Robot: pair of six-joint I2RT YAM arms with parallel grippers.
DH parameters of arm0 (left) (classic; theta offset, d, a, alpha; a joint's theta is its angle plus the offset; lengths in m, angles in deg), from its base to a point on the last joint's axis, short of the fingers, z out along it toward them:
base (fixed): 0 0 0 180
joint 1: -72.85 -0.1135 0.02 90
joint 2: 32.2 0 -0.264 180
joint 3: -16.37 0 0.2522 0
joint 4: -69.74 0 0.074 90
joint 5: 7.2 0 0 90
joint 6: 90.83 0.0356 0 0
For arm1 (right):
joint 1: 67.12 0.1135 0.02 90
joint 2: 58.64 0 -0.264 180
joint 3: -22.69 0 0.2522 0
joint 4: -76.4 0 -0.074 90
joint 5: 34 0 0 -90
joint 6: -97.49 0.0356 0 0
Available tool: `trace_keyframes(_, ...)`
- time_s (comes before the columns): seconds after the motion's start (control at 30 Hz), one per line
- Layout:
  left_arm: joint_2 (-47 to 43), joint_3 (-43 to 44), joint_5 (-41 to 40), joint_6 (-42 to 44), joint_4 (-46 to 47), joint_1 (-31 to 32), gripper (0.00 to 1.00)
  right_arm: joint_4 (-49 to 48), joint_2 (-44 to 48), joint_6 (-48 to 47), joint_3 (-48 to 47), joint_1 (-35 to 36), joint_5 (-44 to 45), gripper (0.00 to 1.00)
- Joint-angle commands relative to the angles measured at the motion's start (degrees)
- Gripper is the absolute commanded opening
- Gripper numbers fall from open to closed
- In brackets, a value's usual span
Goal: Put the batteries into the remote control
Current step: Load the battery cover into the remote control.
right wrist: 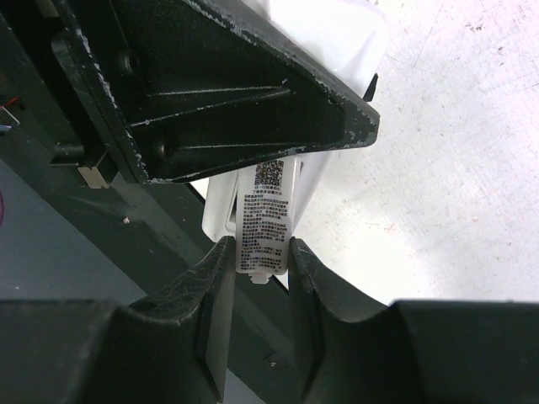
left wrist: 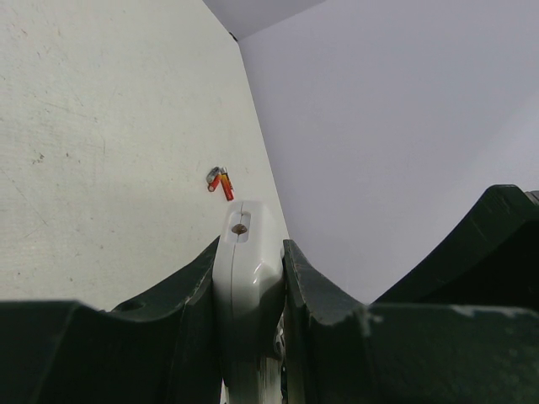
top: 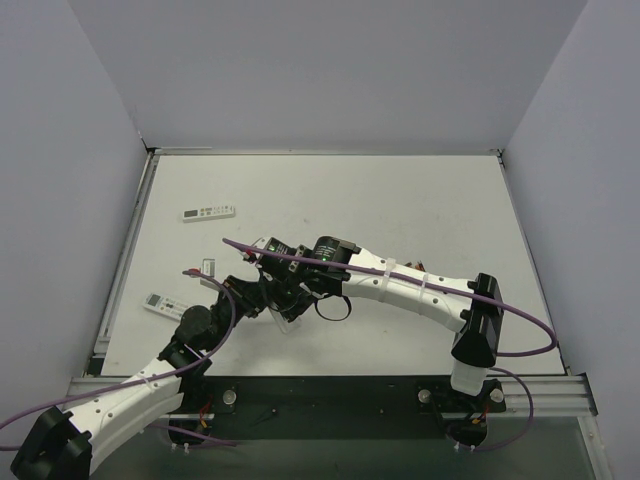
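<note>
My left gripper (left wrist: 251, 244) is shut on the remote control (left wrist: 244, 252), a white body seen end on, its small lens facing away. My right gripper (right wrist: 257, 244) is shut on the remote's labelled white back piece (right wrist: 266, 215), printed with small text and a code. The left gripper's black finger (right wrist: 244, 101) lies across the top of the right wrist view. In the top view both grippers meet over the near left of the table, left (top: 262, 292) and right (top: 290, 295), with the remote (top: 285, 320) poking out below. The red-orange batteries (left wrist: 221, 181) (top: 190, 272) lie on the table beyond.
A slim white remote with dark buttons (top: 209, 212) lies at the far left. A white remote with a grey display (top: 165, 305) lies by the left edge. A small white piece (top: 207, 265) sits beside the left arm. Grey walls close in the table (top: 400, 200).
</note>
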Motion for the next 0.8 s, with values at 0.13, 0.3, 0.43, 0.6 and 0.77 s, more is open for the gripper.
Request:
trace_keyframes(0.13,-0.99,-1.32,-1.54,0.48,2.73,0.35,0.0,3.13,0.31,1.05,-0.51,0.09,0.83,0.0)
trace_keyframes(0.3,-0.99,-1.32,-1.89,0.4,2.65,0.35,0.0,3.48,0.22,1.14,-0.33,-0.08,0.92,0.0)
trace_keyframes(0.43,-1.08,-1.41,-2.07,0.39,2.56,0.44,0.0,3.57,0.22,1.4,-0.16,-0.26,1.09,0.0)
trace_keyframes(0.6,-1.69,-1.5,-2.24,0.39,2.12,0.43,0.0,3.66,0.39,1.4,-0.07,-0.52,1.71,0.0)
trace_keyframes(0.77,-1.96,-1.5,-2.16,0.66,2.03,0.44,0.0,2.43,0.74,1.05,-0.33,-0.17,2.85,0.0)
